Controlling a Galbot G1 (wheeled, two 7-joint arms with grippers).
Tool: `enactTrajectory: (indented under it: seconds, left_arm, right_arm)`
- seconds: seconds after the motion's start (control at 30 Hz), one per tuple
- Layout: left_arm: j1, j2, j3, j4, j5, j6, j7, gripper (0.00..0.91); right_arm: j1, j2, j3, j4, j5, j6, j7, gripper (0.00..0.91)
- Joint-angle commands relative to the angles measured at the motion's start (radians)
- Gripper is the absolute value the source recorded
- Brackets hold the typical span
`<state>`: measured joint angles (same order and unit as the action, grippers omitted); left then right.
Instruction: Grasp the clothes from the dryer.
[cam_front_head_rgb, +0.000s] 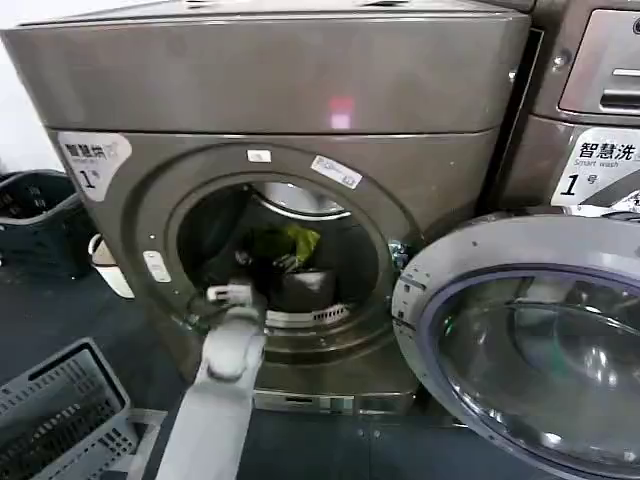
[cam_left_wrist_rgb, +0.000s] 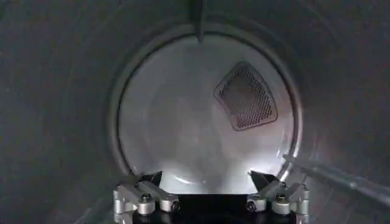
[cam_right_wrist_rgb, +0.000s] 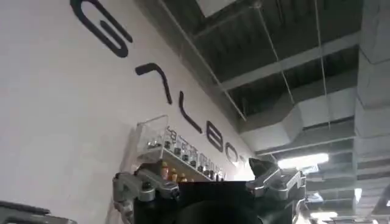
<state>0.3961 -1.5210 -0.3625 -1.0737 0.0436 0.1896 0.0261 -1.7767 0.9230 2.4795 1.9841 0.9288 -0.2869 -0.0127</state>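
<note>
Lime yellow-green clothes (cam_front_head_rgb: 292, 243) lie crumpled deep in the dryer (cam_front_head_rgb: 300, 130) drum.

I see my left tool (cam_left_wrist_rgb: 211, 182) inside the drum mouth, jaws spread wide and empty; my right tool (cam_right_wrist_rgb: 207, 176) points at a ceiling, open, holding nothing.

Dryer (cam_front_head_rgb: 300, 130): big bronze-grey front-loader, standing upright, door (cam_front_head_rgb: 530, 340) swinging wide open to robot's right, round porthole facing camera, pink light glowing on upper panel, white sticker marked 1 at upper left corner. Steel drum (cam_left_wrist_rgb: 201, 122) lying around left gripper (cam_front_head_rgb: 232, 293), back wall with perforated vent panel showing straight beyond its spread fingertips.

Clothes: lime yellow-green piece (cam_front_head_rgb: 292, 243) lying crumpled inside drum, sitting just beyond and above left gripper, slightly to its right, apart from it. Grey-white piece not identifiable.
</note>
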Motion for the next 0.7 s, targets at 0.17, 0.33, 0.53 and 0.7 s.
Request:
enactTrajectory:
  seconds: [0.17,0.33,0.53,0.7]
  left_arm:
    - [-0.339,0.074,0.271,0.53,0.286,-0.3,0.678,0.907]
    - [-0.39,0.083,0.274,0.635,0.547,-0.511,0.801,0.907]
    - [-0.434,0.098,0.243,0.677,0.988,-0.45,0.887,0.907]
    - [-0.498,0.137,0.282,0.708,1.057,-0.426,0.932,0.907]
  right_arm:
    - [0.012,0.001,-0.023,0.005,0.005,0.001,-0.003,0.907]
    - [0.008,0.013,-0.02,0.009,0.006,0.007,-0.008,0.907]
    - [0.002,0.016,-0.015,0.02,0.006,0.007,-0.007,0.907]
    - [0.004,0.015,-0.021,0.029,0.006,0.005,-0.006,0.907]
